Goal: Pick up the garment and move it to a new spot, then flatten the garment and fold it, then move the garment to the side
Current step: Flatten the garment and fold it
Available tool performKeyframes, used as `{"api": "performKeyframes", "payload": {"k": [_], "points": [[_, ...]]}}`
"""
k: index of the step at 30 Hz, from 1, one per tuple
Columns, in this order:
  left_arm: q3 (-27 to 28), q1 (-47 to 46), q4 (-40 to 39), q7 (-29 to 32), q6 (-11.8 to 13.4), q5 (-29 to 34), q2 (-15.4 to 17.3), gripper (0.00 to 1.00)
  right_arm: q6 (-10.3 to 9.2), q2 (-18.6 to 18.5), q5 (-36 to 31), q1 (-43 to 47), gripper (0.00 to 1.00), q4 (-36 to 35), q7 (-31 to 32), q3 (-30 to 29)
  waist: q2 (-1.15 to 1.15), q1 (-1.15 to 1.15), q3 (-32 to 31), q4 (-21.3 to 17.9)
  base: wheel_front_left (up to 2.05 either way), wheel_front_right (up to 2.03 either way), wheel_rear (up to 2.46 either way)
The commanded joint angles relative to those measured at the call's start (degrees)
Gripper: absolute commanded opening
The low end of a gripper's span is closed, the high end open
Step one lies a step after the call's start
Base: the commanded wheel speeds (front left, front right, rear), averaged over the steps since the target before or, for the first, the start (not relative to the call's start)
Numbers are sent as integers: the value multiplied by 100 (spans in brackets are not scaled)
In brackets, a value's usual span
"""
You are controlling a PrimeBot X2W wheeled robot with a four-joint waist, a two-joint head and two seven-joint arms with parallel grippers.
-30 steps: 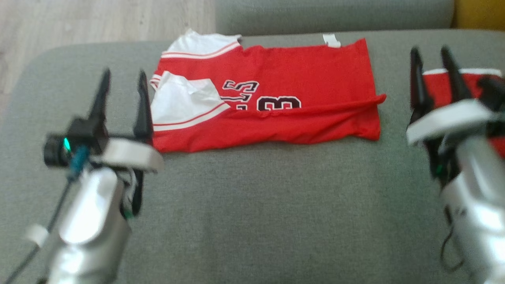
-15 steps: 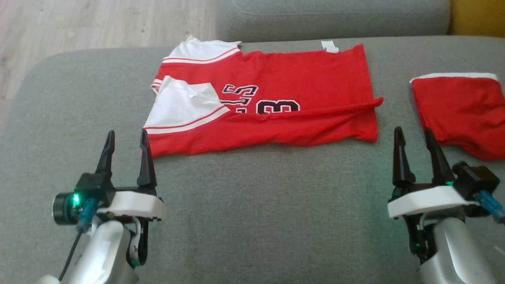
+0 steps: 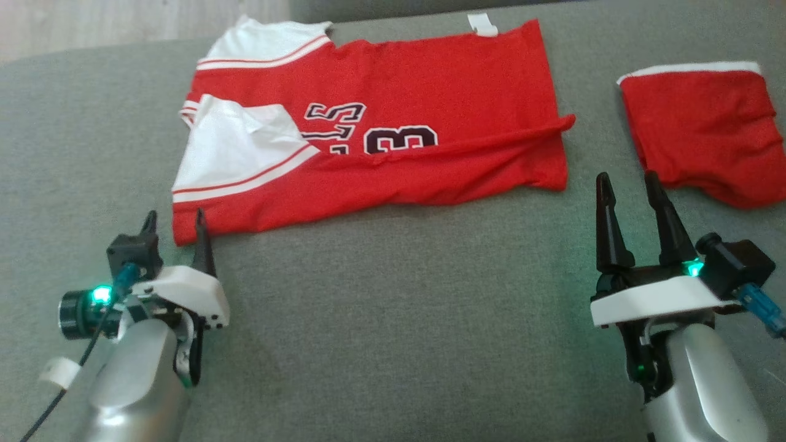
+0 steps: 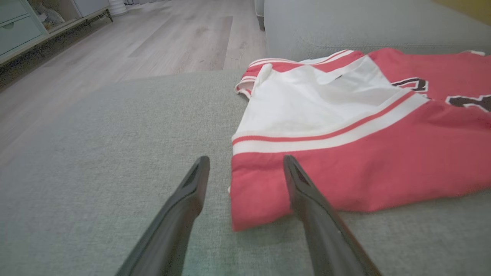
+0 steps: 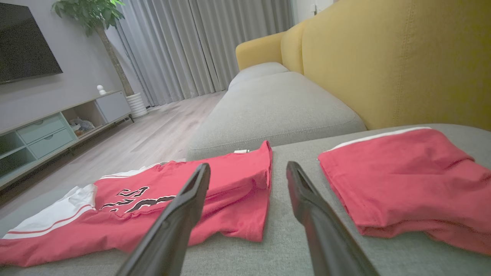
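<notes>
A red jersey [image 3: 393,129] with white sleeves and black lettering lies partly folded on the grey sofa seat [image 3: 399,319]; the wrist views show it too [image 4: 364,153] [image 5: 191,199]. My left gripper [image 3: 174,221] is open just off the jersey's near left corner, with that corner lying between its fingers in the left wrist view [image 4: 245,165]. My right gripper [image 3: 627,184] is open over bare cushion, between the jersey's right edge and the folded red garment [image 3: 700,135]; nothing is between its fingers [image 5: 249,170].
The folded red garment [image 5: 406,180] with a white band lies at the right. A yellow backrest [image 5: 383,57] stands behind it, and a second grey cushion [image 5: 276,107] lies beyond the jersey. Wooden floor [image 4: 134,50] and a low TV cabinet [image 5: 50,130] lie past the sofa's left edge.
The head camera has tilted down, so everything has shifted up that view. My right gripper has drawn back from over the folded garment toward me, and the left one has come down at the jersey's near left corner.
</notes>
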Motion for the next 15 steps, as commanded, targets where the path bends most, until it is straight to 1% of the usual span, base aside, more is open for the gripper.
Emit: {"api": "performKeyframes", "payload": {"k": [1, 10, 15], "points": [[229, -309, 26, 29, 39, -34, 222, 100, -5, 15, 46, -176, 100, -243, 10, 149, 0, -1, 150, -128, 0, 0, 0], [223, -743, 997, 154, 31, -90, 277, 100, -5, 16, 142, -155, 100, -500, 87, 142, 0, -1, 347, -302, 0, 0, 0], [173, -846, 1422, 333, -40, -155, 192, 100, -5, 16, 162, -153, 100, -544, 102, 79, 0, -1, 314, -319, 0, 0, 0]]}}
